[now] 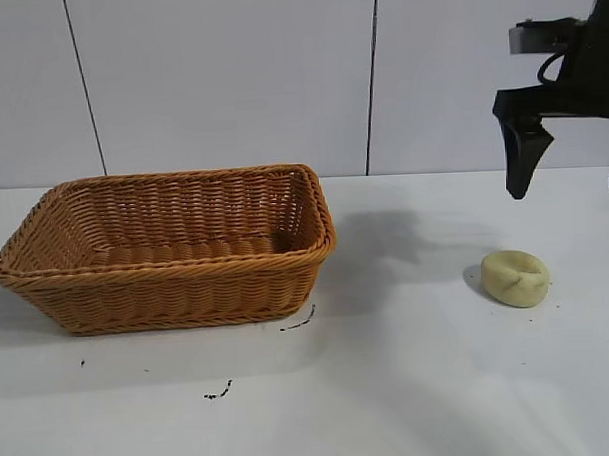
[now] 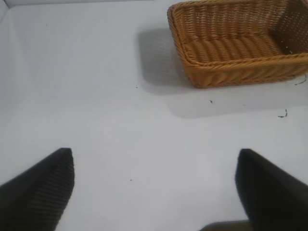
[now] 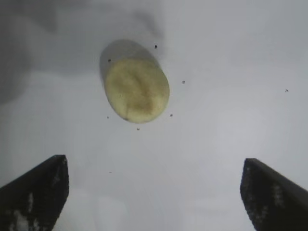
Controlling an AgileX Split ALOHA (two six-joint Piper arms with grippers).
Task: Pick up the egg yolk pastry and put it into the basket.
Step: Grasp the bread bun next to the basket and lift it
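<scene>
The egg yolk pastry (image 1: pixel 515 277), a small pale cream-yellow puck with a creased top, lies on the white table at the right; it also shows in the right wrist view (image 3: pixel 137 90). The orange-brown wicker basket (image 1: pixel 55 259) stands empty at the left, and shows in the left wrist view (image 2: pixel 192 67). My right gripper (image 1: pixel 568 187) hangs open and empty above the table, a little above and to the right of the pastry; in its own view (image 3: pixel 154 168) the jaws stand wide apart. My left gripper (image 2: pixel 155 161) is open and empty over bare table, out of the exterior view.
The white table (image 1: pixel 390 385) carries a few small dark specks and scuff marks (image 1: pixel 218 393) in front of the basket. A pale panelled wall (image 1: pixel 229 81) stands behind.
</scene>
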